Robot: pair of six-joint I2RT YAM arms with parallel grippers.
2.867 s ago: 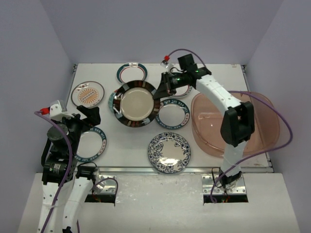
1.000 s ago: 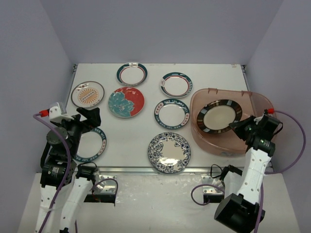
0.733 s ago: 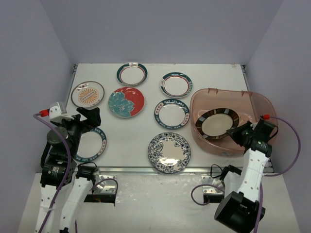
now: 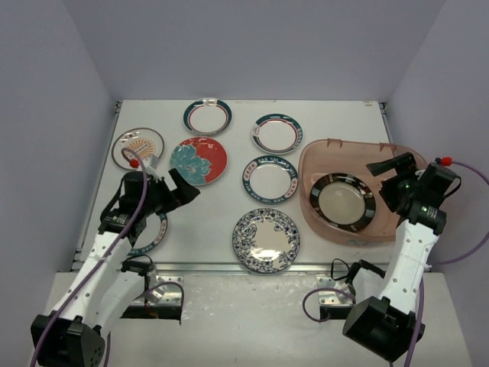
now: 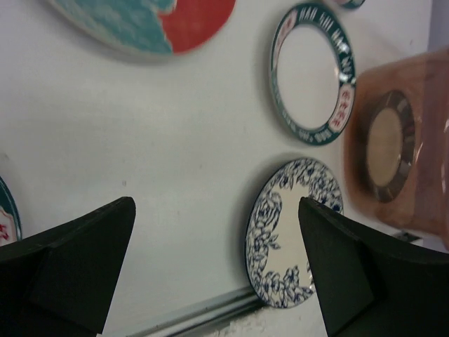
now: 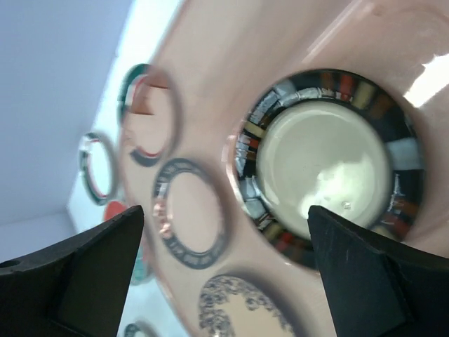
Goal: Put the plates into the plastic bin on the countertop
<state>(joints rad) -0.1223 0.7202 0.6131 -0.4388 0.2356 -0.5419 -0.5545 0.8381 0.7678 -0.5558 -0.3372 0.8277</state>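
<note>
While the black-rimmed plate (image 4: 346,200) lies flat inside the plastic bin (image 4: 336,145) at the right of the countertop (image 4: 221,206), the right gripper (image 4: 390,180) hangs over the bin's right side, jaws wide, holding nothing. Left gripper (image 4: 182,189) also wide and empty, just near of the red floral plate (image 4: 199,160). Other plates lie spread left of the bin.

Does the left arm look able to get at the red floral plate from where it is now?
Probably yes. The left gripper hangs open close by the near edge of the red floral plate, which lies alone on the countertop, with nothing on it or between them.
</note>
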